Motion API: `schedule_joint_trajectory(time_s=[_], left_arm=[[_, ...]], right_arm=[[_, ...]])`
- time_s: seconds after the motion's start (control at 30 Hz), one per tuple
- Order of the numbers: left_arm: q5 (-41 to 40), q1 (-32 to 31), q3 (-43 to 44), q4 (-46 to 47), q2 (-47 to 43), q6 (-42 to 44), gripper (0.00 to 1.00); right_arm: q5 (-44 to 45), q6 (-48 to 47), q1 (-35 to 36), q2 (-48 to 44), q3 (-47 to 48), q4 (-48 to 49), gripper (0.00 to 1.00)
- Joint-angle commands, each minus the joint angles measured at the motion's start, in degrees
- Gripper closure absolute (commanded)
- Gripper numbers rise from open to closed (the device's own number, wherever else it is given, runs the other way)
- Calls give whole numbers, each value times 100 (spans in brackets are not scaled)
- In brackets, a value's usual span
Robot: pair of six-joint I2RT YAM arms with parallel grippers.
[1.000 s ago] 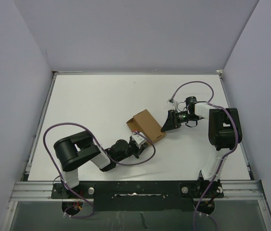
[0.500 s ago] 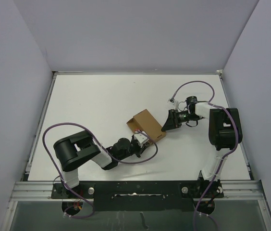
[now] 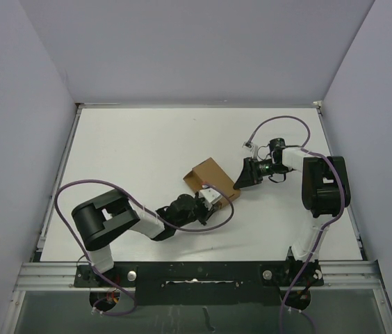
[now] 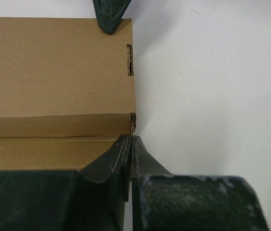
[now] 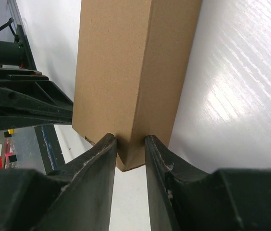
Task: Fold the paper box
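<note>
White surface (image 3: 133, 153) fills a booth of pale lavender walls (image 3: 196, 49). The brown paper box (image 3: 212, 178) lies near its middle. The left arm stretches low across the surface, its left claw (image 4: 131, 142) pinched fully together with the tips touching a box corner. The right arm bends back leftward, and the right claw (image 5: 130, 144) narrowly clasps the box's opposite corner.

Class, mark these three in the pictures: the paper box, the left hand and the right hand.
paper box (image 3: 212, 177): top external view, on its brown upper face.
left hand (image 4: 131, 139): left wrist view, where its closed fingertips meet.
right hand (image 5: 129, 139): right wrist view, midway between fingertips gripping the box's end.
</note>
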Motion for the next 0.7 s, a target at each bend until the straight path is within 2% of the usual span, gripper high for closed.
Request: schedule_joint_trajectory(time_s=[0.0, 0.23, 0.53, 0.67], left_arm=[[-68, 42, 433, -556, -300, 73, 100], [-194, 92, 879, -1453, -437, -24, 100], [-16, 155, 1181, -2029, -549, -284, 100], [39, 165, 1181, -2300, -779, -470, 86]], right_arm=[[526, -223, 151, 112, 29, 82, 71], [524, -249, 208, 124, 46, 63, 71], [510, -253, 192, 118, 64, 46, 71], [507, -258, 175, 116, 64, 39, 71]])
